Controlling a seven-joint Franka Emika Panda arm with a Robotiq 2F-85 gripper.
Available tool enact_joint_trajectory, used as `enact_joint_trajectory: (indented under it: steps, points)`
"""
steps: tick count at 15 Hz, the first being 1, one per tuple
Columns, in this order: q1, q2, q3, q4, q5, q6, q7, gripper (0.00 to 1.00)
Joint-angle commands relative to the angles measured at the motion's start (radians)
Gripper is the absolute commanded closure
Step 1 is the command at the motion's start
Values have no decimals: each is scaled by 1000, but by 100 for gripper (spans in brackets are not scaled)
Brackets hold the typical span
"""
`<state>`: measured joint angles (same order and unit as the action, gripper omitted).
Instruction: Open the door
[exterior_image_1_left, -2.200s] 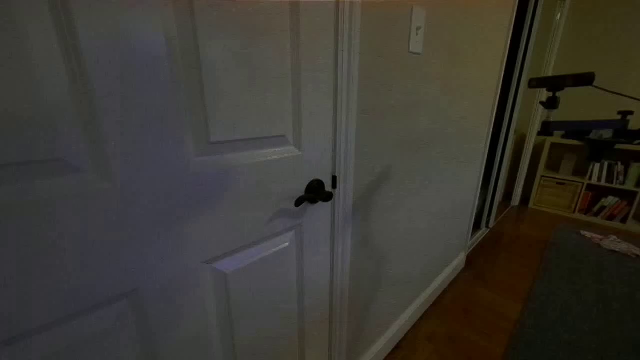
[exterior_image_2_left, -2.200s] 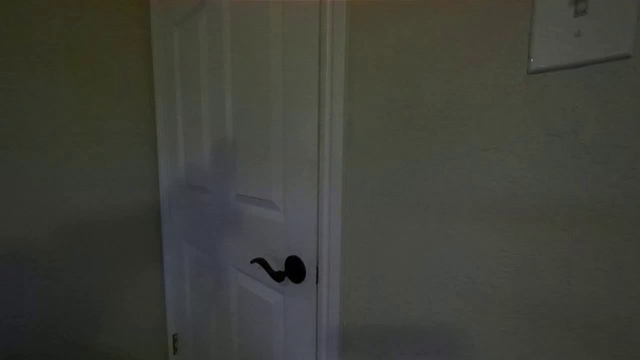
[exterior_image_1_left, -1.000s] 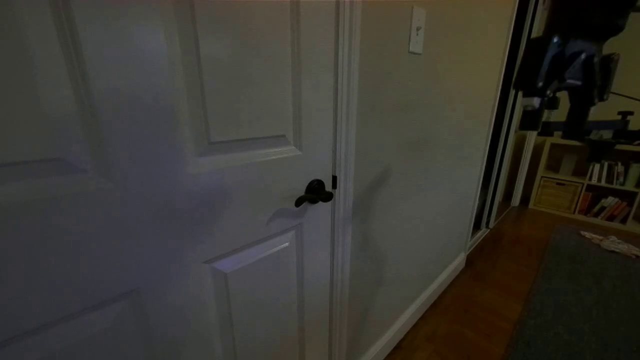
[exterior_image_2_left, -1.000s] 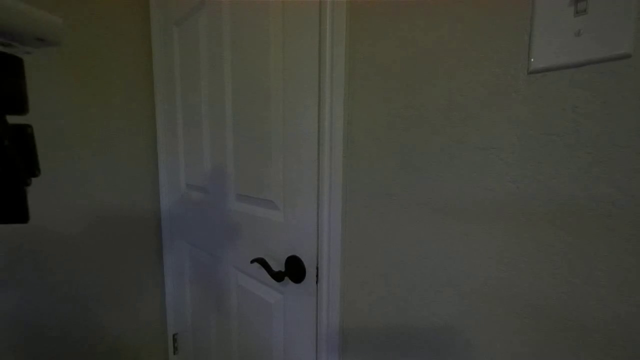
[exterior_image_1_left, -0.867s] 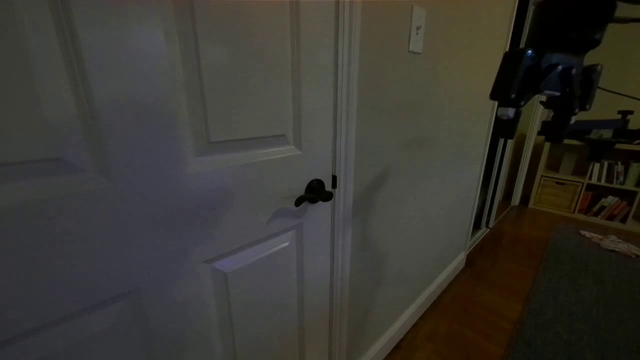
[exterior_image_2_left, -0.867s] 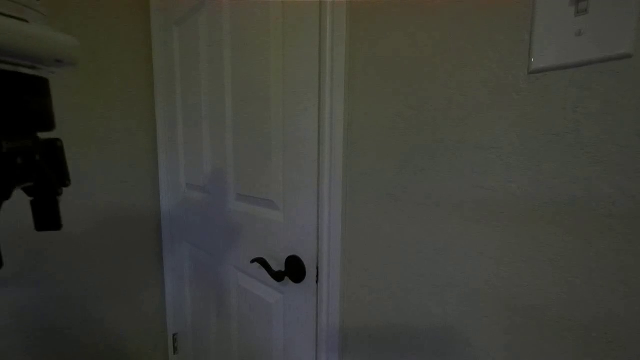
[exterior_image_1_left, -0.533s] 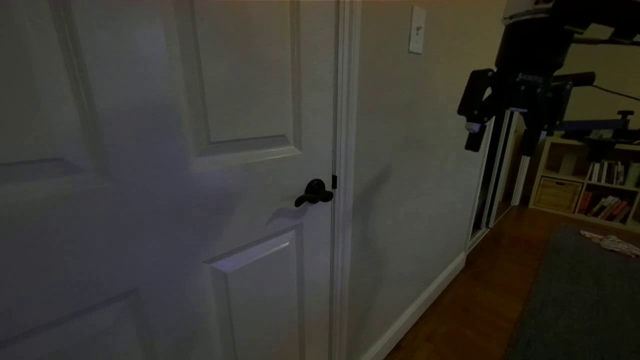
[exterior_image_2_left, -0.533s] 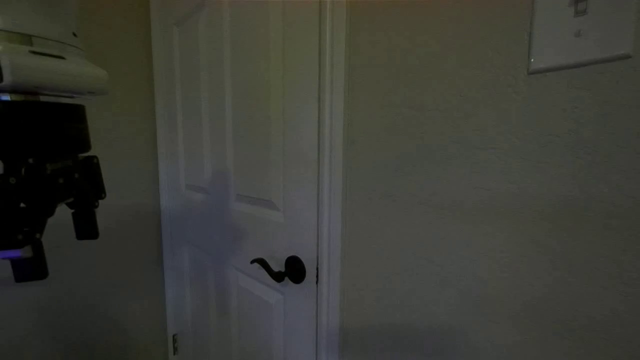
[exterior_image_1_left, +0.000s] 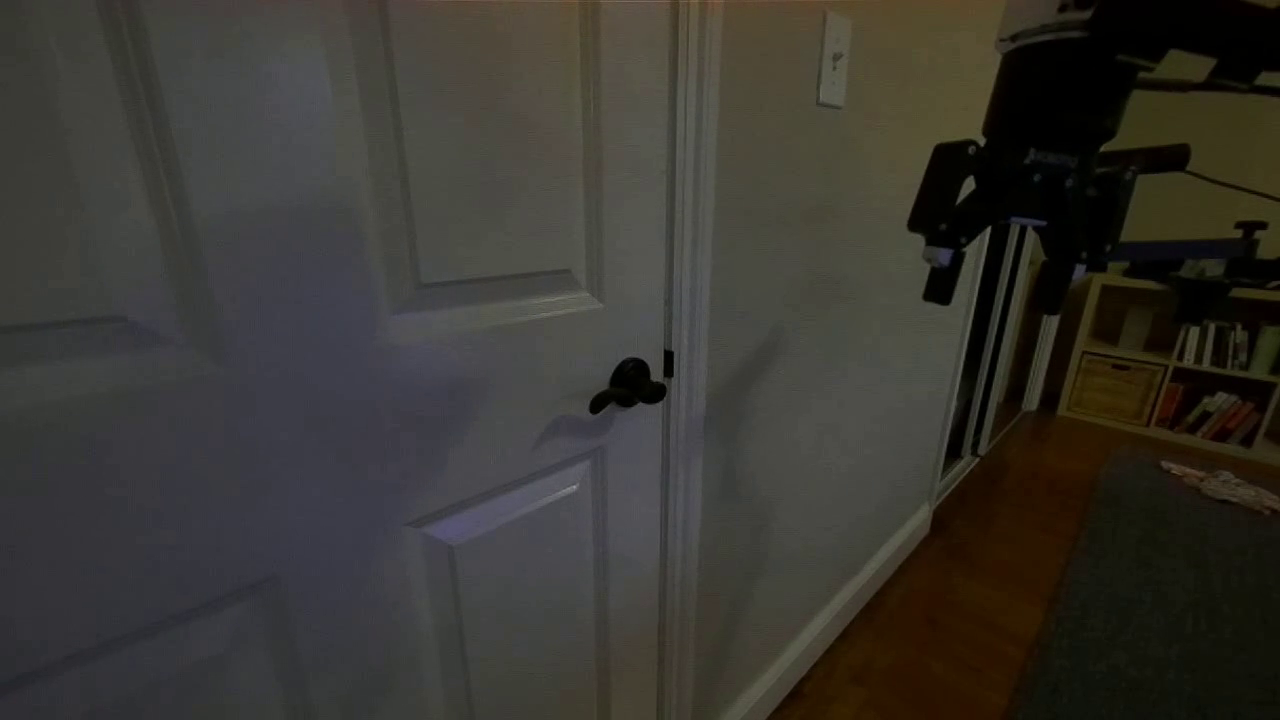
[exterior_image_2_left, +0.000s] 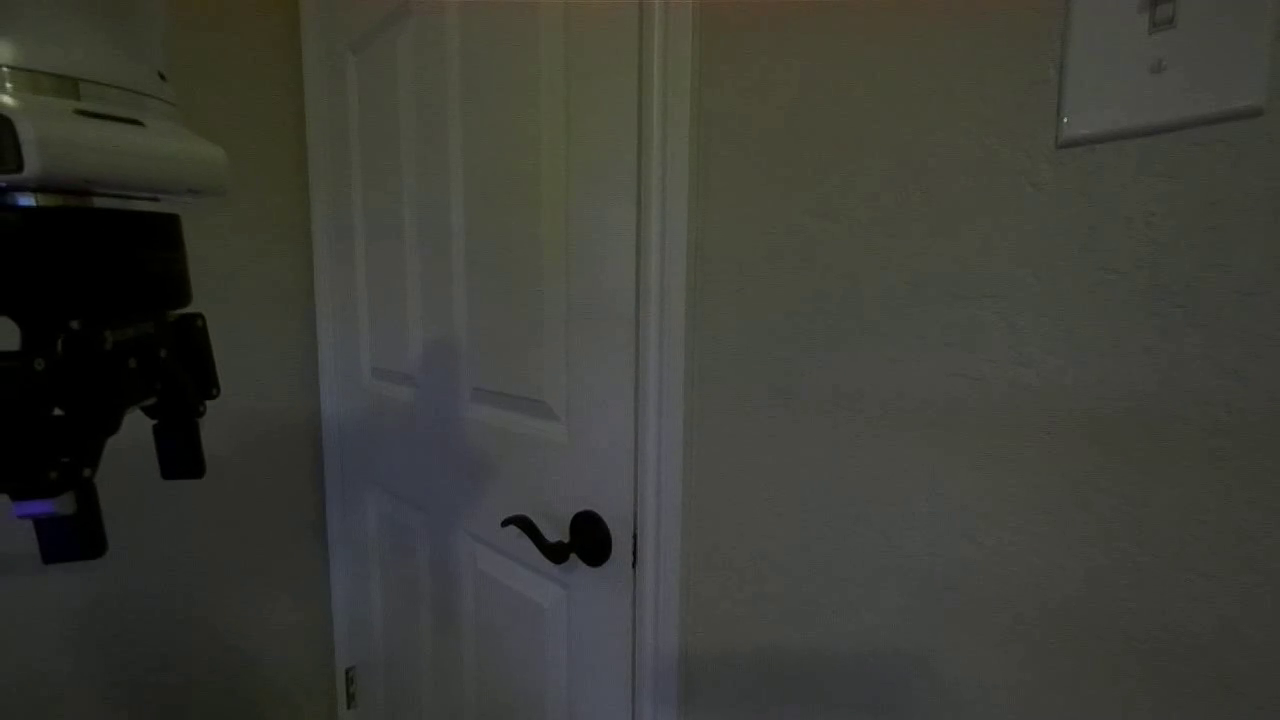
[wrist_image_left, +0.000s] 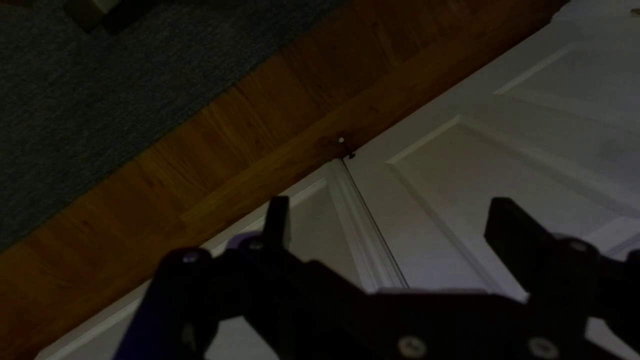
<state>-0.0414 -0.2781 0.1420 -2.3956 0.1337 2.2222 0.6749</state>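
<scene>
In an exterior view, a big pale wall (exterior_image_1_left: 830, 300) is mostly left of the claw (exterior_image_1_left: 998, 287). Past it, on the same side and well apart from the claw, is the tall white door (exterior_image_1_left: 330, 400). It looks closed, and in the wrist view its edge shows between the claw's fingers (wrist_image_left: 515, 237), farther off. The brown wood floor (wrist_image_left: 280, 95) is way down below the claw, with a dark gray rug (exterior_image_1_left: 1140, 600) on it. A pale shelf (exterior_image_1_left: 1107, 320) stands far behind the claw. The robot arm (exterior_image_2_left: 110, 145) is right on top of the claw. A crumpled cloth (exterior_image_1_left: 1222, 486) lies on the rug, lower than the claw. The claw is black and points down, with its two fingers spread apart. A white light switch (exterior_image_1_left: 834, 60) is on the wall, higher than the claw's fingers. The little black handle (exterior_image_1_left: 630, 383) is on the door, away from the claw.
</scene>
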Motion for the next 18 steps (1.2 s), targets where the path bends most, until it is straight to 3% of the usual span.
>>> enact_joint_trajectory:
  steps: [1, 6, 11, 18]
  points:
    - [12, 73, -5, -25, 43, 137, 78, 0]
    - [35, 253, -7, 4, 62, 388, 216, 0]
    - [69, 427, -33, 97, 138, 567, 245, 0]
    - [74, 608, -65, 335, 229, 595, 223, 0]
